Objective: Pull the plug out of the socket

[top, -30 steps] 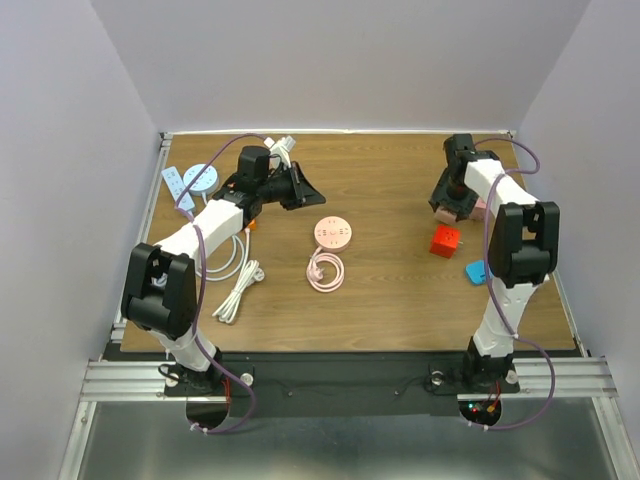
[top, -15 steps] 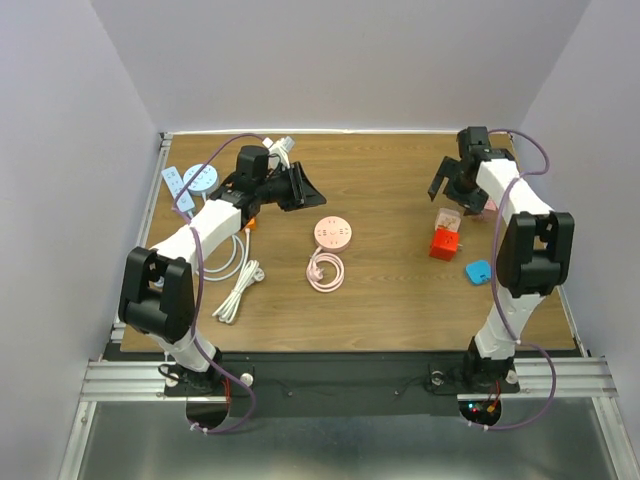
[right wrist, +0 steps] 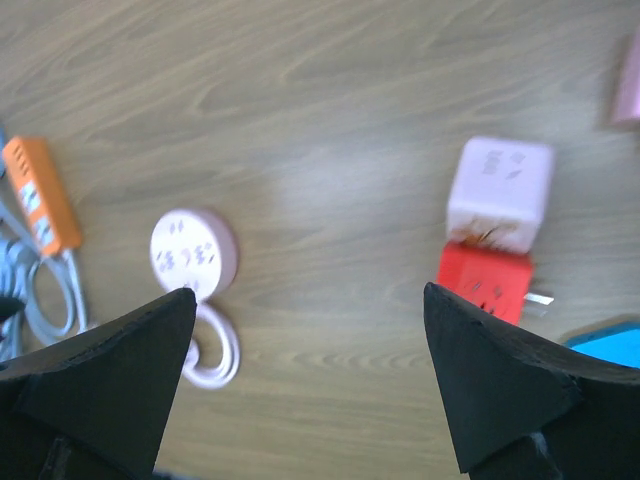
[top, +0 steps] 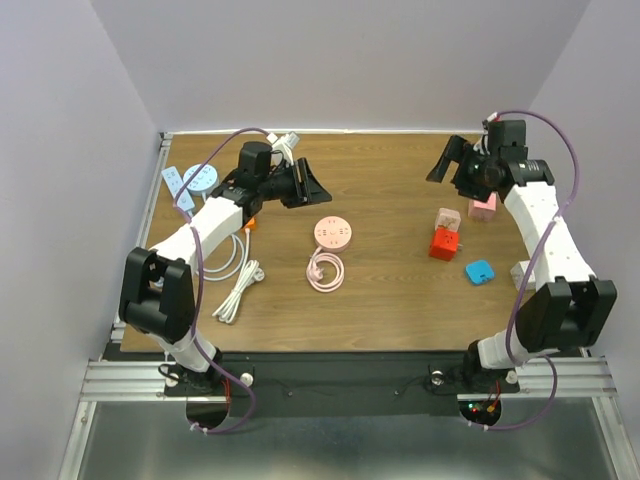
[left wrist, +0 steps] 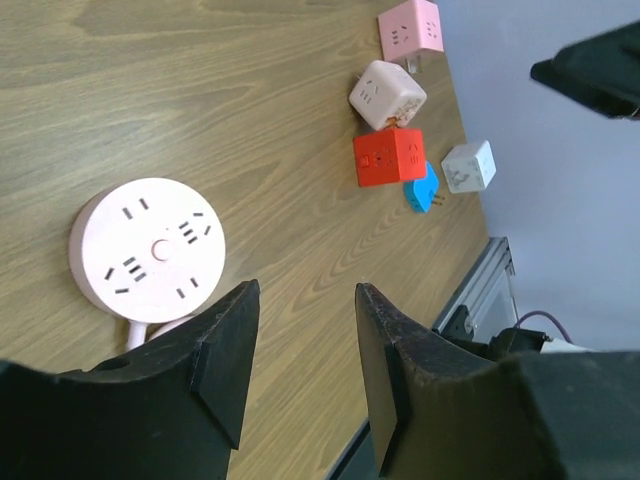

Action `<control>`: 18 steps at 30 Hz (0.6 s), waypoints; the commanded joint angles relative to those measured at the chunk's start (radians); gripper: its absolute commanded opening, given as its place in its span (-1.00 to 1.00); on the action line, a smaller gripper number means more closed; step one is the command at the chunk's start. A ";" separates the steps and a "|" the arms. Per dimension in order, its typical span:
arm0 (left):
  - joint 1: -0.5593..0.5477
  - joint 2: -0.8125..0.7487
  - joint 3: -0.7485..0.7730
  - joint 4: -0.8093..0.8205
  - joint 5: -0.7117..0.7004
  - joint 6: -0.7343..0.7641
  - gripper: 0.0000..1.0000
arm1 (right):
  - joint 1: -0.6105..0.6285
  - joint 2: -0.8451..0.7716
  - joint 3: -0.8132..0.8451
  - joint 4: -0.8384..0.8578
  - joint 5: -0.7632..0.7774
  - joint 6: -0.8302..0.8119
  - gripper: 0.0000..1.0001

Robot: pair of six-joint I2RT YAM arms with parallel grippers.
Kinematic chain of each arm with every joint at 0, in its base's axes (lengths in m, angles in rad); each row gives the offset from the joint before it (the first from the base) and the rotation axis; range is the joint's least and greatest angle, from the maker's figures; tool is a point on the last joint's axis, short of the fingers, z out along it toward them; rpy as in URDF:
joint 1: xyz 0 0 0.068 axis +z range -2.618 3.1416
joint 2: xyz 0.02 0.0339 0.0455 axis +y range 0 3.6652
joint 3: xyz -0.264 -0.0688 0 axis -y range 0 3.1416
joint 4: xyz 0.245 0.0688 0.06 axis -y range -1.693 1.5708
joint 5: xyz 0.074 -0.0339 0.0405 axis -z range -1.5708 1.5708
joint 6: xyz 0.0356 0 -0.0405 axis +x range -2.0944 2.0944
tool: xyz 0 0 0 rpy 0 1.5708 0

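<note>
A red cube socket lies right of centre with a pale pink cube plug touching its far side. Both show in the left wrist view and the right wrist view. I cannot tell whether they are plugged together. My right gripper is open and empty, raised behind the two cubes. My left gripper is open and empty above the back left of the table, well away from the cubes.
A round pink socket with a coiled cord lies mid-table. A pink cube, a blue adapter and a white cube lie near the right edge. White cables, an orange strip and white sockets crowd the left.
My right gripper has let go of the pale cube, risen, opened and swung back to the right. The pale cube now lies uncovered against the red one. The left arm has barely moved.
</note>
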 commanded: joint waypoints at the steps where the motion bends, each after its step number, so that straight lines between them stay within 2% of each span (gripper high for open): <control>1: -0.037 -0.055 0.091 0.009 0.010 0.035 0.08 | 0.000 -0.118 -0.094 0.074 -0.177 -0.013 1.00; 4: -0.054 -0.078 0.140 -0.021 -0.010 0.032 0.08 | 0.000 -0.187 -0.152 0.100 -0.269 -0.010 1.00; 9: -0.058 -0.147 0.203 -0.088 -0.055 0.058 0.08 | 0.000 -0.257 -0.192 0.125 -0.310 -0.004 1.00; 18: -0.058 -0.272 0.350 -0.232 -0.173 0.113 0.11 | 0.000 -0.364 -0.217 0.140 -0.289 0.045 1.00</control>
